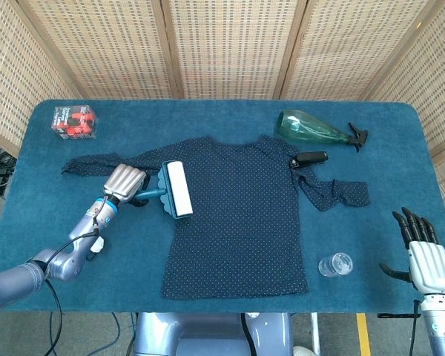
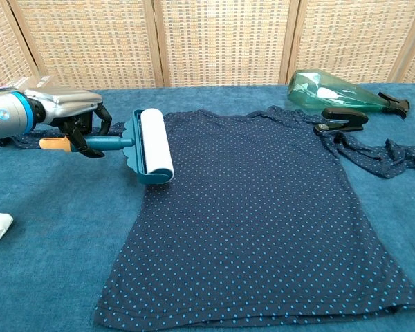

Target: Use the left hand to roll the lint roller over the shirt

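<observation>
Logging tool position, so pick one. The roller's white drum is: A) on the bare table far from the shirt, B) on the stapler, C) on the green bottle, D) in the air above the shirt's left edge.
D: held by the left hand, the lint roller has its drum in the air above the shirt at its left edge.

Navy shirt [image 1: 237, 215] – pale blue dots, teal lint roller [image 1: 176, 188] – white roll, blue table [image 1: 208, 111], green bottle [image 1: 311, 127]
</observation>
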Tool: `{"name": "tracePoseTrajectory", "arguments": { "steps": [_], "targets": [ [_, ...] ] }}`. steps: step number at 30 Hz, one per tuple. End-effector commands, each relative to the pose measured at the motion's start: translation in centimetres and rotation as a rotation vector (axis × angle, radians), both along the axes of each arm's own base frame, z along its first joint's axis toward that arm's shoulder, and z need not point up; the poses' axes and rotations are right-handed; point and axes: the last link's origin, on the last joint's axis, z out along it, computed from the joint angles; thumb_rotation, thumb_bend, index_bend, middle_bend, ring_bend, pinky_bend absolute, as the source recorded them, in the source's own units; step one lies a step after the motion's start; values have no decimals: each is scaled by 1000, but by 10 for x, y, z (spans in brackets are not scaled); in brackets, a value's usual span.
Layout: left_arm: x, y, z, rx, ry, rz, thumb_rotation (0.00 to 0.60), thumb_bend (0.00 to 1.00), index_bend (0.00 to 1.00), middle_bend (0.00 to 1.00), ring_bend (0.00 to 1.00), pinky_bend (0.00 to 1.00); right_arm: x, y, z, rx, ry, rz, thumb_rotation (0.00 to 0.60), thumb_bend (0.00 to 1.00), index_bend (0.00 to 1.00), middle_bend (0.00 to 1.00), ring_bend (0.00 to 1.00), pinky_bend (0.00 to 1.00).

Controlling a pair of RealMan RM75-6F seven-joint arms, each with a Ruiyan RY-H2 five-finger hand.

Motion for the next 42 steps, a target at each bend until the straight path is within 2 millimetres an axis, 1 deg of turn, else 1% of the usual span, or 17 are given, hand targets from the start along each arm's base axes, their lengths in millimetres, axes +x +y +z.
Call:
{"name": "tracePoseTrajectory", "arguments": {
  "steps": [1,6,11,22,25,32,36,42],
  "targets": [
    [5,-2,-1,-22,-22,-8,600,357,879,872,722,677,0,0,0,-1,0,0,600,90,0,0,0,0],
    [10,-6,-9,-87,-41,-16,600,336,879,871,722,676,-1,0,1,-3,1,-4,600,91,0,0,0,0],
    [14,-6,-17,-137,-50,-13,600,327,880,871,722,672,-2,-1,0,-1,4,-10,600,90,0,0,0,0],
    [23,0,-29,-228,-53,0,600,315,880,871,722,662,-7,-3,0,-5,15,-27,600,90,0,0,0,0],
    [26,2,-32,-260,-31,0,600,316,879,871,722,661,-8,-4,0,-10,15,-34,600,90,0,0,0,0],
    [31,6,-30,-312,21,1,600,316,879,871,722,661,-10,-7,-2,-6,16,-42,600,90,0,0,0,0],
    [38,11,-25,-321,49,-10,600,315,880,870,722,661,-12,-8,-4,1,18,-50,600,89,0,0,0,0],
    [49,17,-25,-326,71,-28,600,316,880,870,722,661,-13,-10,-5,7,16,-53,600,90,0,0,0,0]
  ]
}}
